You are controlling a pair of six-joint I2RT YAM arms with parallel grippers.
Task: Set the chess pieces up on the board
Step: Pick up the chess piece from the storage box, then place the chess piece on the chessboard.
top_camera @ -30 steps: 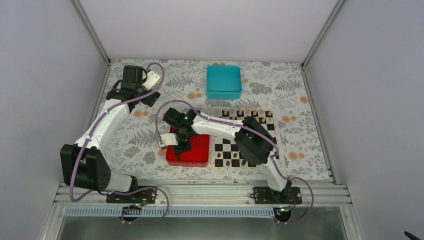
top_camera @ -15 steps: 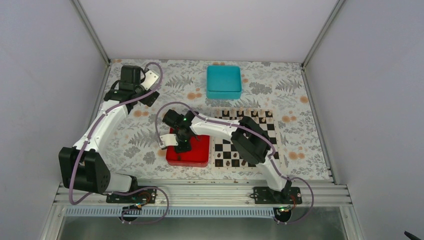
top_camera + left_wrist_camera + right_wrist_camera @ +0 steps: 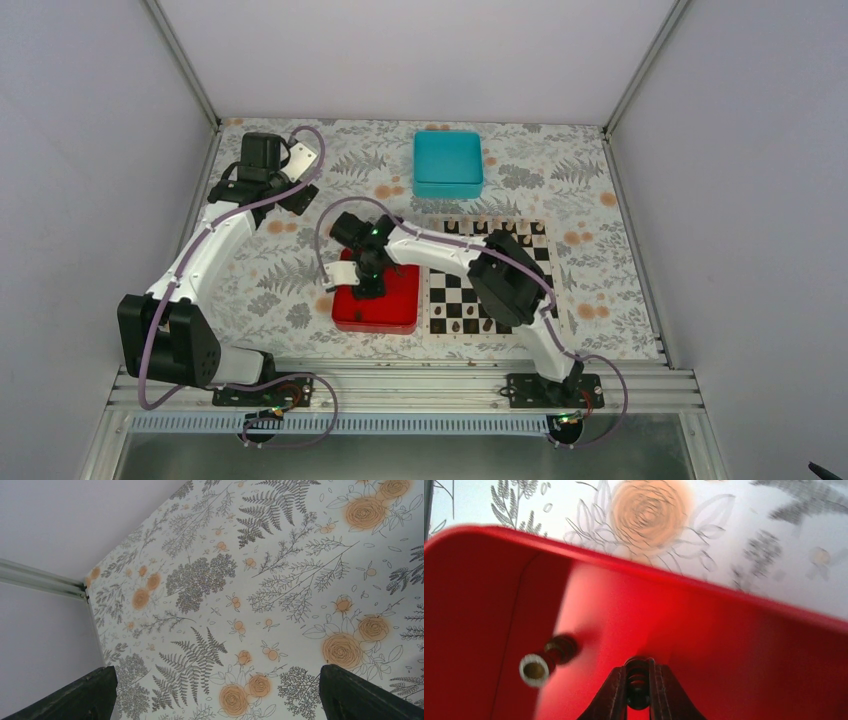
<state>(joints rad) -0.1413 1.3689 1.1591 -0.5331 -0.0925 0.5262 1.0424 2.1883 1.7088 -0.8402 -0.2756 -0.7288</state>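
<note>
My right gripper (image 3: 364,291) (image 3: 638,682) hangs over the red tray (image 3: 400,312) and is shut on a dark chess piece (image 3: 638,686), held between its fingertips (image 3: 616,692) above the tray floor. Another dark chess piece (image 3: 549,656) lies on its side in the tray, its pale base towards the camera. The black and white board (image 3: 455,295) lies right of the tray, with dark pieces (image 3: 470,325) along its near row and more (image 3: 480,229) along its far row. My left gripper (image 3: 262,185) (image 3: 215,690) is open and empty over the floral table near the far left corner.
A teal square box (image 3: 448,163) stands behind the board. The red tray's rim (image 3: 674,577) runs across the right wrist view, with floral tablecloth (image 3: 280,580) beyond. Walls and metal frame rails (image 3: 185,60) close in the table on three sides.
The right gripper has shifted slightly farther and to the right over the red tray, its wrist turning. The left arm has hardly moved.
</note>
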